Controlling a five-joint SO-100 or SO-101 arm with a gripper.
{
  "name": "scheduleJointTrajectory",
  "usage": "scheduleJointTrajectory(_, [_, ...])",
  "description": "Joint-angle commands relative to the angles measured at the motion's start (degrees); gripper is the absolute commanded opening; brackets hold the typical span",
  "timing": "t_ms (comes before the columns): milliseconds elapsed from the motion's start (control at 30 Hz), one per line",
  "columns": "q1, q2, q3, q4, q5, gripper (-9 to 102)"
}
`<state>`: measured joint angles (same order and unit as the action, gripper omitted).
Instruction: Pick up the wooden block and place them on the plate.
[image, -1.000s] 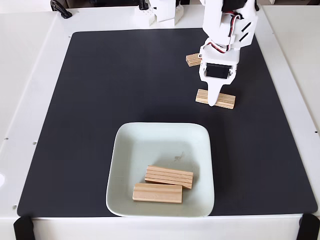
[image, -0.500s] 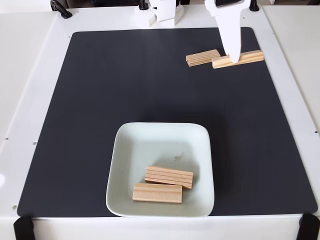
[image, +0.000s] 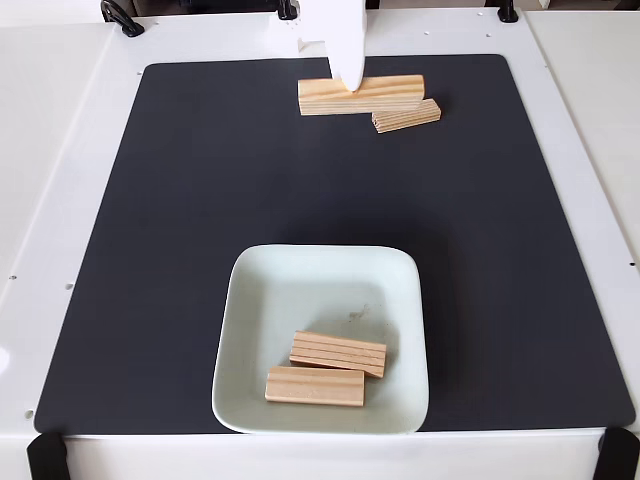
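Note:
In the fixed view my white gripper (image: 350, 85) reaches down from the top edge, shut on a wooden block (image: 385, 94) held level above the far part of the mat. Another wooden block (image: 407, 115) lies on the mat just below and to the right of the held one. The pale square plate (image: 250, 330) sits near the front middle. Two wooden blocks rest in it, one grooved (image: 338, 353) and one plain-faced (image: 315, 386) in front of it.
A black mat (image: 180, 220) covers most of the white table (image: 50, 150). White arm base parts (image: 290, 35) stand at the far edge, and black clamps sit at the table's corners.
The gripper closed on the block on the mat at right, lifted it, and carried it up and leftward across the far part of the mat, passing the block lying there.

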<state>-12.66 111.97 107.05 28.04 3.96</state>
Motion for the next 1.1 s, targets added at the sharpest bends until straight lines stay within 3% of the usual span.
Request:
scheduleJointTrajectory(0, [1.67,-7.47,-12.39,0.62,-0.26,0])
scheduleJointTrajectory(267, [4.66,-36.65,-48.69,21.27,-0.97,0])
scheduleJointTrajectory(467, [5.71,-53.53,-67.85,26.63,-7.03,0])
scheduleJointTrajectory(900, [3.52,-61.00,-71.81,27.16,-8.53,0])
scheduleJointTrajectory(1067, [2.37,-60.73,-71.28,32.43,-8.17,0])
